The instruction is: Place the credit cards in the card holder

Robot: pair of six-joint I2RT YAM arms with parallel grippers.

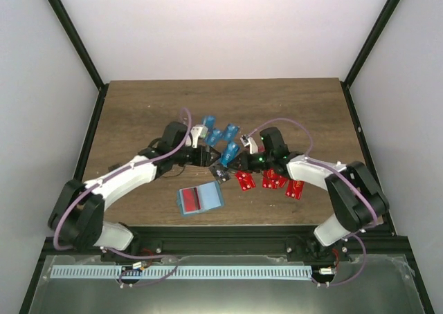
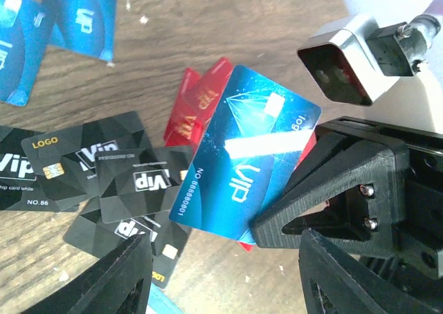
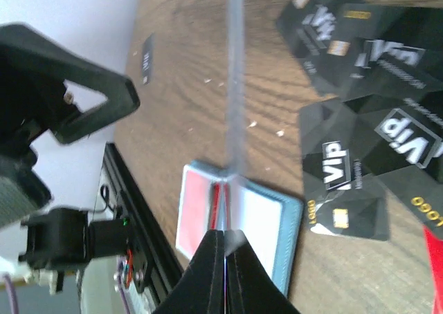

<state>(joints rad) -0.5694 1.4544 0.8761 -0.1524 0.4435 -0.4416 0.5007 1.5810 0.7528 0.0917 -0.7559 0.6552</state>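
— Two hands crowd the scattered credit cards (image 1: pixel 243 180); the card holder (image 1: pixel 201 199) lies open on the surface (image 1: pixel 152 113), nearer the bases.
— Left hand (image 2: pixel 221 286) spread, right hand (image 2: pixel 277 224) pinching a blue card (image 2: pixel 242 155) by its edge.
— Edge-on, in line with the holder; that thin pinch could twist, missing the pocket.

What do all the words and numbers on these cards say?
"VIP" and "NO 8888", later digits blurry: blue card in the right pincer.
"LOGO", "VIP", "NO.88": black card.
"VIP": red card.
"VIP": far blue card.
The smaller print on the black cards is too tiny to read.
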